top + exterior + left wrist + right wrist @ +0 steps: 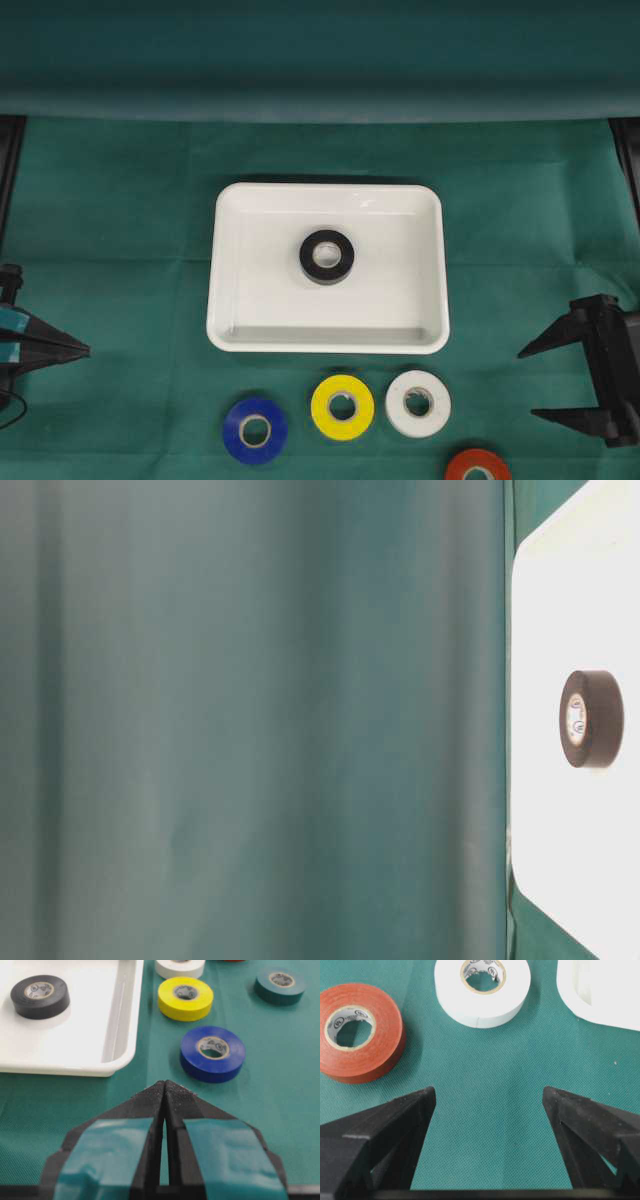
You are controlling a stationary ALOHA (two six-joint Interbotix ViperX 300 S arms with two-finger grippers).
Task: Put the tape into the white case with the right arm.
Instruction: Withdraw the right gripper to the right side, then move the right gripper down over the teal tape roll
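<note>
Table w/ green cloth (120,220) covering it, backdrop of same green behind. On cloth: white case (226,300) approx centre, long side across. Row of tape rolls in front of it, just clear of near rim: blue roll (255,431), yellow roll (342,407), white roll (418,403), L to R, all flat, hole up. Red roll (478,466) further fwd-right, cut by frame edge. Teal roll (279,985) lies apart from the row, seen in left wrist view only.

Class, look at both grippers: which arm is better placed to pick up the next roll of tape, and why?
Right. The right gripper stands open beside the white roll and red roll; the left gripper is shut, farther off.
</note>
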